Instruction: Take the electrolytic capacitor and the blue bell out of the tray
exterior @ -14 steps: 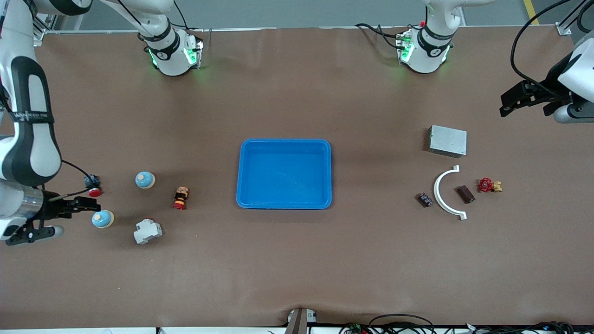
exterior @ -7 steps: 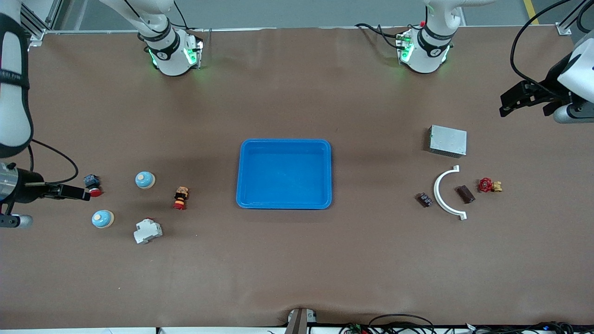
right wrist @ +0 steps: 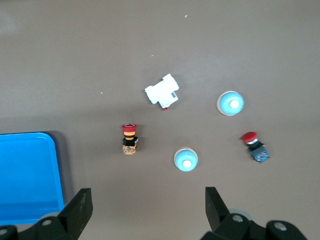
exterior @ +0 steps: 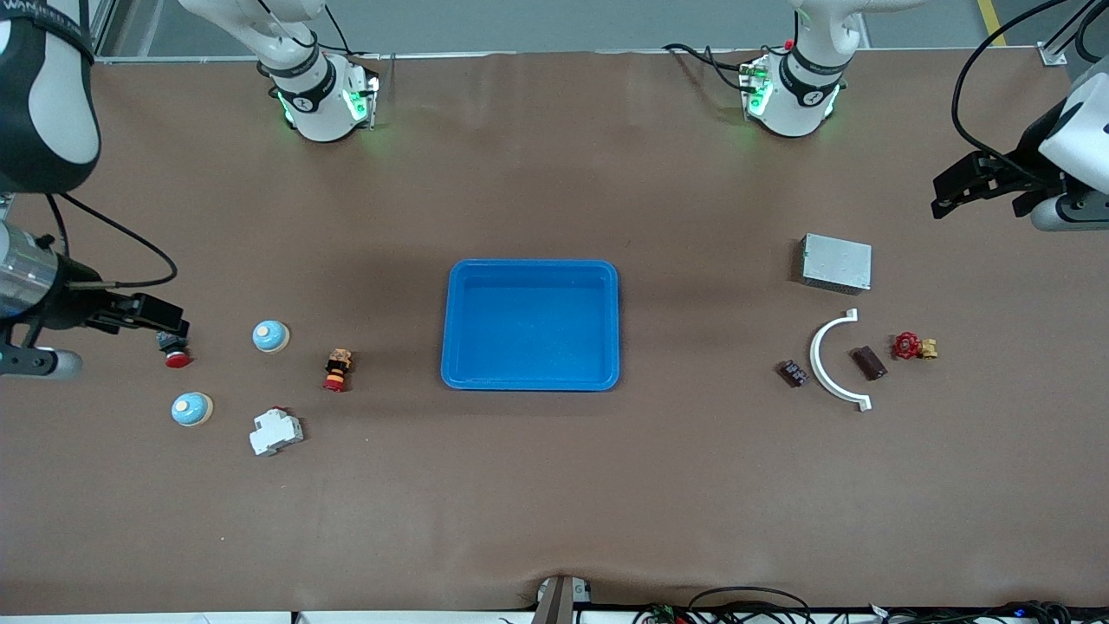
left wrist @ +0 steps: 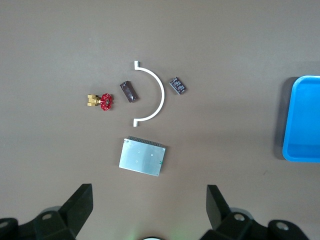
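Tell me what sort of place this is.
Probably a robotics lab test bench: a table under brown paper, a blue tray mid-table, small electrical parts such as a capacitor and bells laid out beside it.

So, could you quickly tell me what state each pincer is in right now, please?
Left pincer: open, holding nothing, over the table near the metal box.
Right pincer: open, holding nothing, over the red button.

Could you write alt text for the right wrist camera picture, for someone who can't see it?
Two blue bells lie on a brown table with a white breaker and two red-capped buttons. The right gripper hangs open above them.
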Controlling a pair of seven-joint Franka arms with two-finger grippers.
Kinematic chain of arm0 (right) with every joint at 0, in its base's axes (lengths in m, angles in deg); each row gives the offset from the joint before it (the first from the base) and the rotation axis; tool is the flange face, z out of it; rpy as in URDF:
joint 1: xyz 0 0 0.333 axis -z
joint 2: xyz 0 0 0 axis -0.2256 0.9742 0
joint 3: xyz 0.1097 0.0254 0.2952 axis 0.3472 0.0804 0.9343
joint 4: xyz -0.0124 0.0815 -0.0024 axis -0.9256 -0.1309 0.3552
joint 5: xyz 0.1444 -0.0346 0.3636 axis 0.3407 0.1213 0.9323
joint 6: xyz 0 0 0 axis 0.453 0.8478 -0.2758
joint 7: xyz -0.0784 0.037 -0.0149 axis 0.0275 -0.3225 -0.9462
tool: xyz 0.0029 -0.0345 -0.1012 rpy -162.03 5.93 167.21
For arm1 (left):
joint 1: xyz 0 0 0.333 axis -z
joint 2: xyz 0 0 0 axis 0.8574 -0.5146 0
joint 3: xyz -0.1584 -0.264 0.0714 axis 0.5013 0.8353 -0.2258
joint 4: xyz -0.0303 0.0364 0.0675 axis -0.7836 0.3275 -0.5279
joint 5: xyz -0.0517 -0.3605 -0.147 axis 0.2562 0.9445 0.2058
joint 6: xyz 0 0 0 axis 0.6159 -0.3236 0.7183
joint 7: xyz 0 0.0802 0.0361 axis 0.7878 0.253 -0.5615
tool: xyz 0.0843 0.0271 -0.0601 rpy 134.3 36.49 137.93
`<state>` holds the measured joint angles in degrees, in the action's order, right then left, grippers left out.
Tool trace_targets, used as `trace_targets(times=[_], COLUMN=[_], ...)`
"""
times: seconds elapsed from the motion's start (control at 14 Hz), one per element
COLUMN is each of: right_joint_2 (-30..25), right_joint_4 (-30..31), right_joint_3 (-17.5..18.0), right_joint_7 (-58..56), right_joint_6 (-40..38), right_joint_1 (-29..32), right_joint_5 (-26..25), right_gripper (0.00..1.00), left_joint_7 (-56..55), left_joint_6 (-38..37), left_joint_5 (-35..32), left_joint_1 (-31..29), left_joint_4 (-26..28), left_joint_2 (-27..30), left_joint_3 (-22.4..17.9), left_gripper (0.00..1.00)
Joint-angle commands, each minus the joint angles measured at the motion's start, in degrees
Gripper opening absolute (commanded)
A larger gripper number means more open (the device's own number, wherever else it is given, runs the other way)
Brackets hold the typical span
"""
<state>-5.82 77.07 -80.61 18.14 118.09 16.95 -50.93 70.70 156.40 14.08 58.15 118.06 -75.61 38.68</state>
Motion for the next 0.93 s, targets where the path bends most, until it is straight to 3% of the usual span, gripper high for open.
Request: trace_targets(times=[0.0,0.36,0.86], right_joint_2=[0.1,-5.6,-9.6], right_joint_4=[-2.2,-1.0,3.0], right_joint_3=[-0.3,-0.2,-0.3], right_joint_7=[0.4,0.5,-2.2], right_joint_6=[-3.3,-7.5,-7.0], right_joint_1=[0.0,-0.9,-0.6], right_joint_5=[-1.1,-1.1,-0.9], right_gripper=[1.00,1.00,1.00], left_joint_7=[-0.6,-0.6,-0.7], left_joint_6=[-0.7,-0.6,-0.6], left_joint_5=[-1.3,-1.3,-1.2], left_joint_1=[0.1,0.2,0.2], left_joint_4=[-0.4,-0.3,-0.4], left_joint_2=[0.2,-0.1,-0.2], left_joint_3=[0.3,0.5,0.5], left_gripper=[1.00,1.00,1.00])
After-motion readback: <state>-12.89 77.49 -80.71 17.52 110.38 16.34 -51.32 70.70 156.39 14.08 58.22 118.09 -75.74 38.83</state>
